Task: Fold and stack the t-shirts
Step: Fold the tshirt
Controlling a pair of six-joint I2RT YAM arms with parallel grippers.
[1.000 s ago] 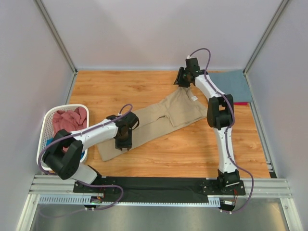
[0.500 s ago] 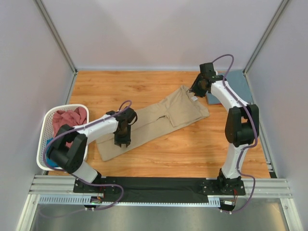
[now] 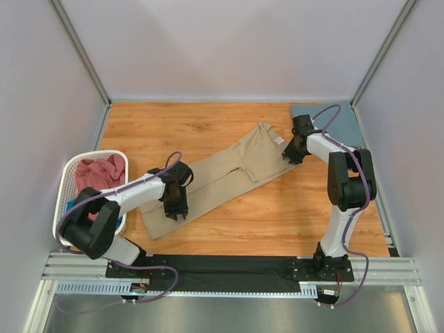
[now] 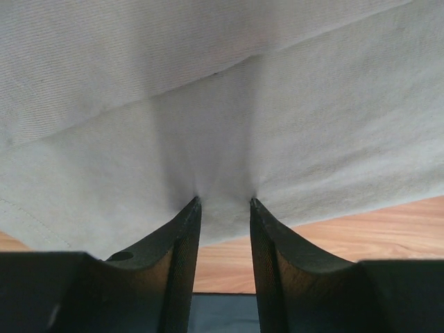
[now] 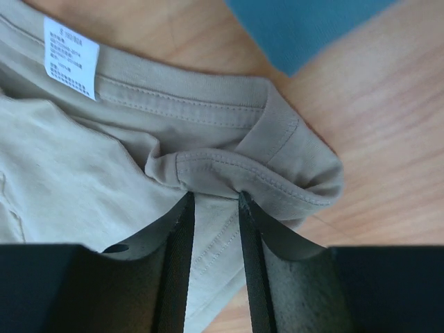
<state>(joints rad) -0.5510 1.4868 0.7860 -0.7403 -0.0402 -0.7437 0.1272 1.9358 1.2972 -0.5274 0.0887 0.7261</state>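
Observation:
A tan t-shirt (image 3: 229, 170) lies stretched slantwise across the wooden table, its white neck label (image 3: 279, 141) at the far right end. My left gripper (image 3: 173, 210) is down on the shirt's lower left part. Its jaws are apart, and the tips (image 4: 224, 201) press into the tan cloth (image 4: 229, 104), which puckers slightly between them. My right gripper (image 3: 290, 154) is at the shirt's right edge, open. Its tips (image 5: 215, 195) straddle a rolled, stitched fold of the tan cloth (image 5: 257, 173) below the label (image 5: 71, 57).
A white slatted basket (image 3: 69, 173) at the left holds a dusty pink shirt (image 3: 100, 172). A teal shirt (image 3: 336, 118) lies flat in the far right corner, and its corner (image 5: 298, 24) shows in the right wrist view. Grey walls enclose the table.
My right gripper has swung from the shirt's far top edge over to its right edge and come down on the rolled fold, narrowing a little. The left gripper has stayed in place on the cloth.

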